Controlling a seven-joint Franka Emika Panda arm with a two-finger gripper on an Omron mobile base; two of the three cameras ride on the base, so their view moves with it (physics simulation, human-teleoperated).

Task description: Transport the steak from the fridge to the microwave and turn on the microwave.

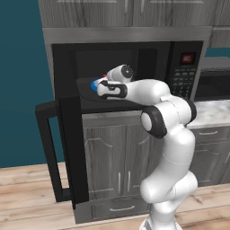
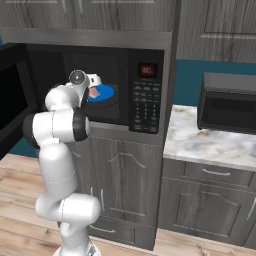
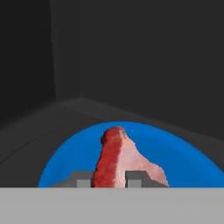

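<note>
Steak [image 3: 114, 159] stands pinched between the nearly closed tool [image 3: 109, 180] over a blue plate [image 3: 65, 162] inside the microwave [image 2: 145, 92].

The arm [image 1: 168, 148] at the lower right of the left base view is glossy white, built of rounded, bulbous segments. Dark grey-black rings mark its joints, one a round cap at mid-frame. Near the upper centre, the hand [image 1: 112, 89] carries a black oval outline on its white casing.
</note>
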